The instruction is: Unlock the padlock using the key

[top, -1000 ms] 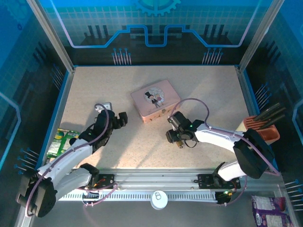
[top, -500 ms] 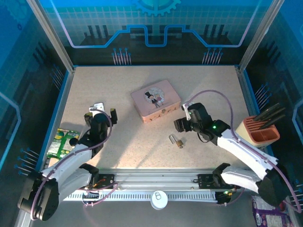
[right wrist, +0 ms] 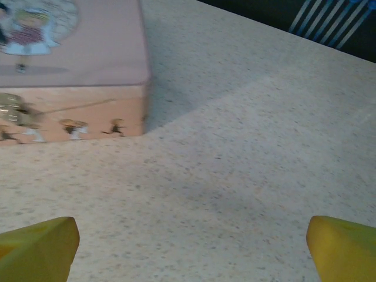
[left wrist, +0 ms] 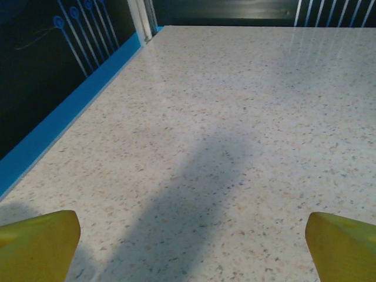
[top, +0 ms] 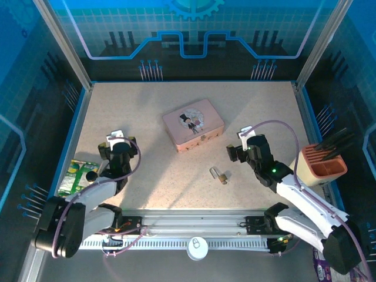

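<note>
The tiny brass padlock (top: 222,178) lies on the speckled table in front of the pink tin. A short silvery piece (top: 213,172) lies against its left end; I cannot tell whether that is the key or the shackle. My right gripper (top: 243,150) hovers just right of and beyond the padlock, open and holding nothing. In the right wrist view its yellow fingertips (right wrist: 38,249) stand wide apart over bare table, the gripper (right wrist: 191,252) facing the tin's corner. My left gripper (top: 118,147) is at the left of the table, open, its yellow fingertips (left wrist: 35,244) spread over bare table (left wrist: 191,247).
The pink tin (top: 193,124) (right wrist: 70,59) sits mid-table. A beige and orange holder (top: 322,163) with dark tools stands at the right edge. A green packet (top: 76,176) lies on the table at its front left edge, a white round disc (top: 197,247) on the front rail, a purple packet (top: 335,258) at bottom right.
My right gripper has opened, left the padlock on the table and drawn back to the right. My left arm has pulled back to the left and toward its base.
</note>
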